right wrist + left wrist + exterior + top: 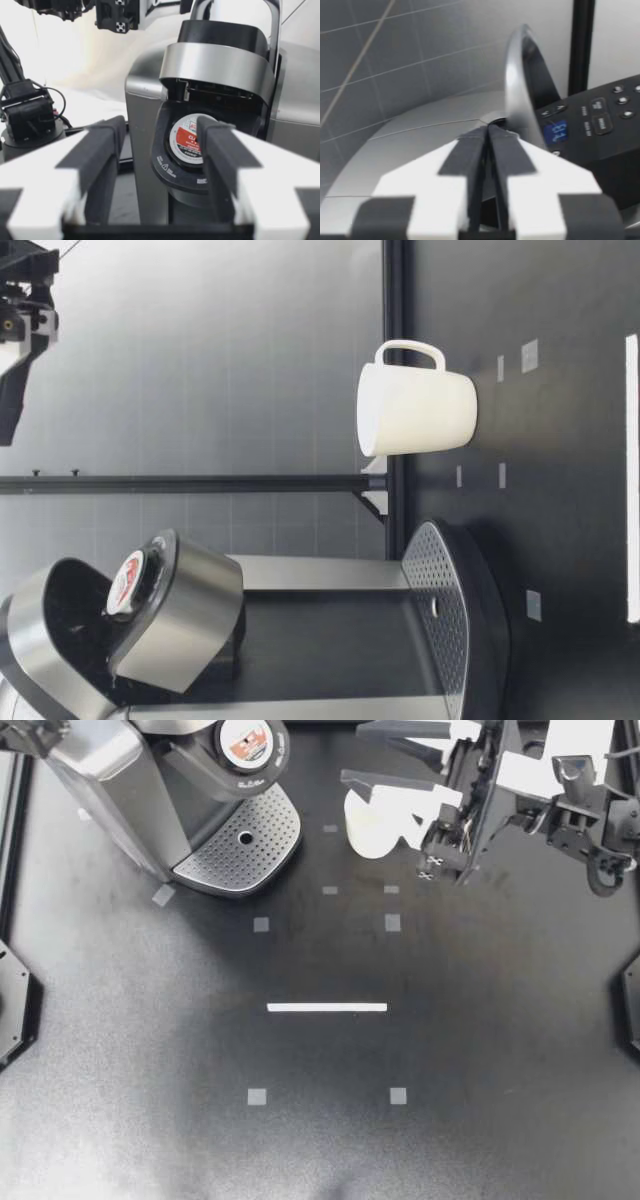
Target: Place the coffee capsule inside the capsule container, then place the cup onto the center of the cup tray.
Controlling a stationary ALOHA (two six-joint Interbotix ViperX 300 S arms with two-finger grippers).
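The red-topped coffee capsule (245,742) already sits in the open capsule container (170,172), straight ahead of the right gripper's (400,765) spread, empty fingers. So the cup step looks next: lower those fingers around the white cup (372,828), standing upright on the table below them, then carry it to the perforated cup tray (262,825). The left gripper (487,131), fingers pressed together, hangs by the machine's lid (520,85).
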